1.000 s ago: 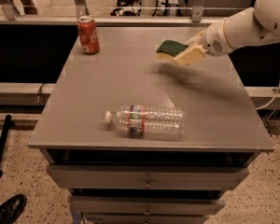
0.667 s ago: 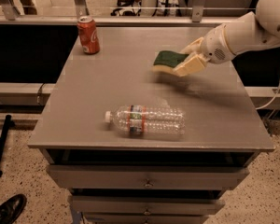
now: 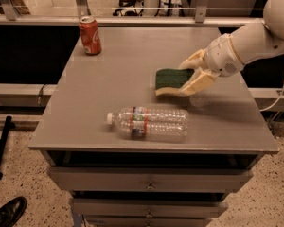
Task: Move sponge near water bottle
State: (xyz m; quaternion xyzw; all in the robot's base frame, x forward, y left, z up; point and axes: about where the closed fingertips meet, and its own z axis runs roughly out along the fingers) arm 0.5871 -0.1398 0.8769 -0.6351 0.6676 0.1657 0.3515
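Observation:
The sponge [image 3: 171, 78], dark green on top with a pale yellow body, is held in my gripper [image 3: 193, 74] above the grey table [image 3: 109, 84], right of the middle. The gripper comes in from the right on a white arm and is shut on the sponge's right end. The water bottle [image 3: 149, 122], clear with a white cap and a red-and-blue label, lies on its side near the table's front edge, just below and left of the sponge.
A red soda can [image 3: 90, 35] stands at the table's back left corner. Drawers [image 3: 149, 178] sit under the tabletop. A black shoe [image 3: 7, 213] is on the floor at the lower left.
My gripper has carried the sponge from the table's back right toward the front, closer to the water bottle. The bottle and can have not moved.

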